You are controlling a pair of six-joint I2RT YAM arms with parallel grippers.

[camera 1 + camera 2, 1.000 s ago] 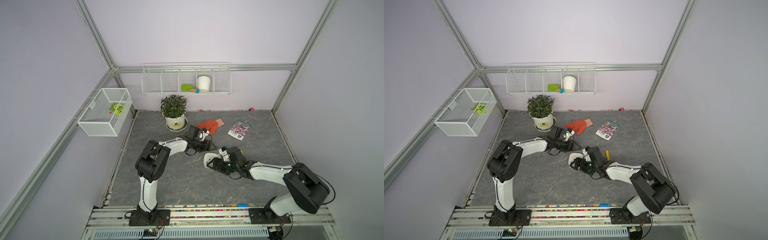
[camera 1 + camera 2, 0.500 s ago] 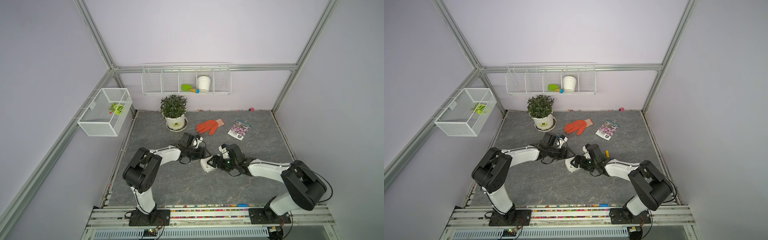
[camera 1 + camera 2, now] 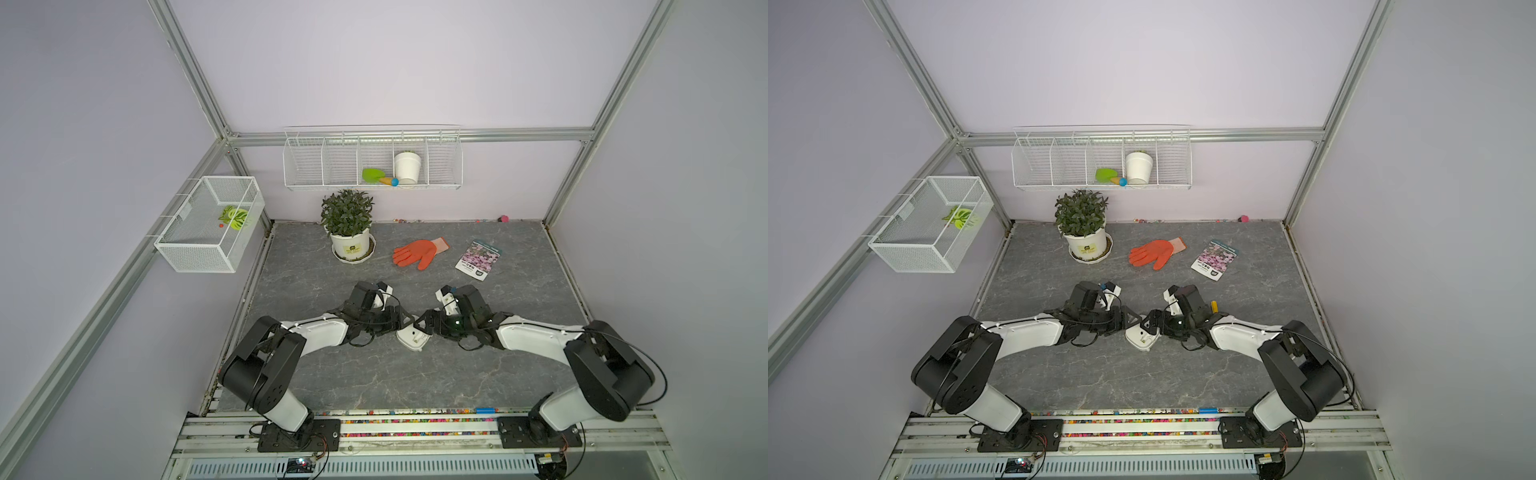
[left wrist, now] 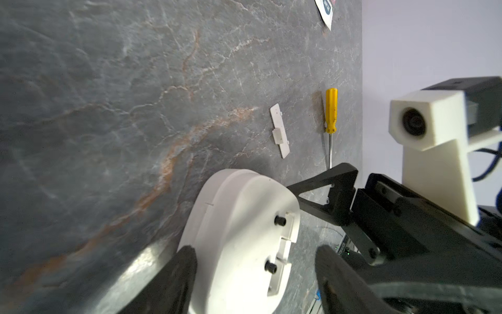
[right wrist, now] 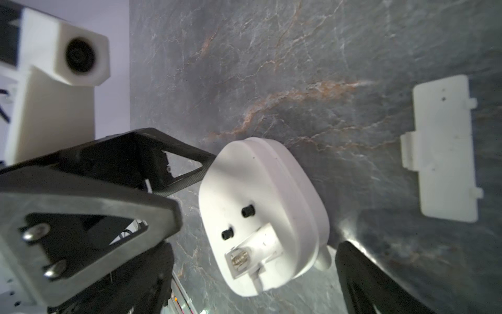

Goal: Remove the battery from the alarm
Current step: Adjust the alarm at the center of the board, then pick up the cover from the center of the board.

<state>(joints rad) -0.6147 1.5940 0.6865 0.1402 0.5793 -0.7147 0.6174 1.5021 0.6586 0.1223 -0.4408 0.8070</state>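
**A:** Where is the alarm (image 3: 411, 338)?

**B:** On the worktop (image 3: 332, 374), between the two hands. It is tilted, with its back turned up. The recess (image 5: 255, 252) in the back is uncovered, and a metal contact (image 5: 239, 258) shows at one end.

**A:** And the battery?

**B:** I cannot tell where it is.

**A:** Left hand (image 4: 255, 252)?

**B:** Wide, with its fingers astride the alarm. One fingertip (image 5: 206, 160) touches the alarm's rim. The other stands just off the alarm's back.

**A:** Right hand (image 5: 252, 244)?

**B:** Wide too, astride the alarm from the opposite side. One fingertip (image 4: 296, 189) is at the alarm's rim. Bare worktop shows between the other finger and the alarm.

**A:** Anything else by the alarm?

**B:** The cover (image 5: 440, 149) lies flat near the alarm, apart from it. A screwdriver (image 4: 331, 114) lies farther from the alarm, just past the cover.
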